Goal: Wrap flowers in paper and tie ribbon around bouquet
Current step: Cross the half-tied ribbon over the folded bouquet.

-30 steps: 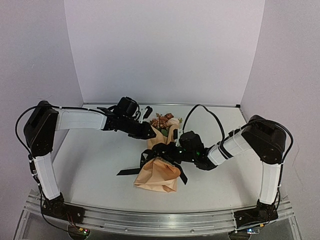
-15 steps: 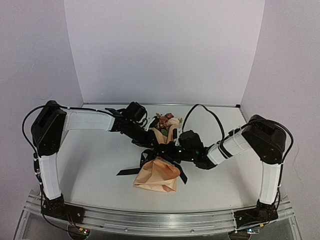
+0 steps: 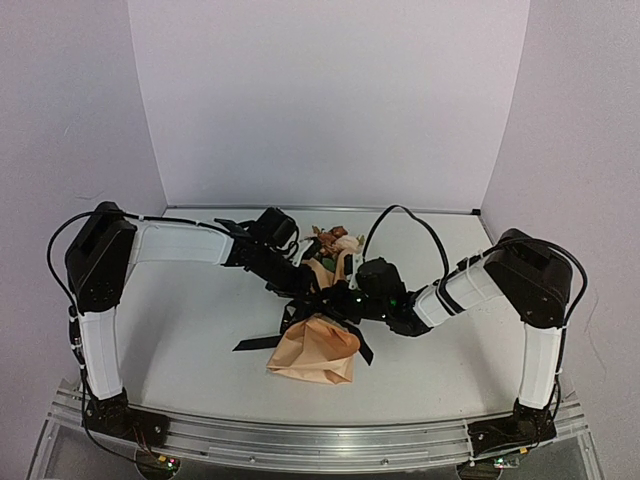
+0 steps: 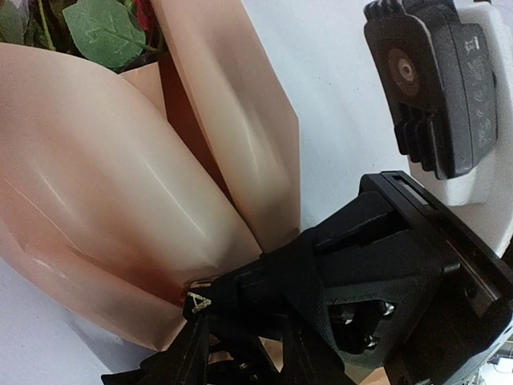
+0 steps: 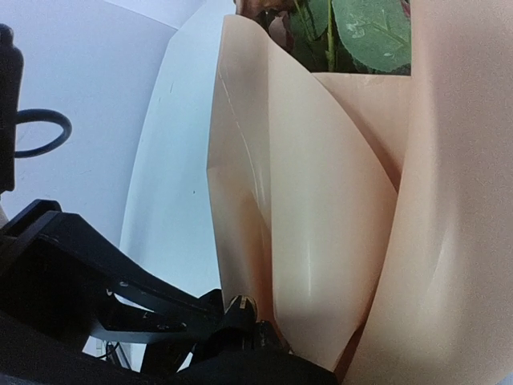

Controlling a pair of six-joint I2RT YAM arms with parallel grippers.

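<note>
- Table (image 3: 180, 330): white top. Bouquet (image 3: 322, 338) lies near its middle, between the two arms, with the blooms toward the far wall.
- Paper (image 3: 300, 362): rolled into a cone around the stems and flaring below the waist toward the near edge. Wrapping is judged done.
- Flowers (image 3: 330, 240): held inside the cone. Pink and brown blooms and green leaves show at its far, open end; the stems are hidden.
- Ribbon (image 3: 262, 343): black, drawn around the cone's waist. One tail lies on the table to the left and another falls over the paper. Whether a finished knot exists cannot be told. Tying is judged to be in hand, and is the last step left.
- Right gripper (image 3: 335, 300): pressed together at the waist, seemingly pinching the ribbon.
- Left gripper (image 3: 300, 287): jaws a little apart, just beside the right gripper at the same band. Whether ribbon sits between them cannot be told.
</note>
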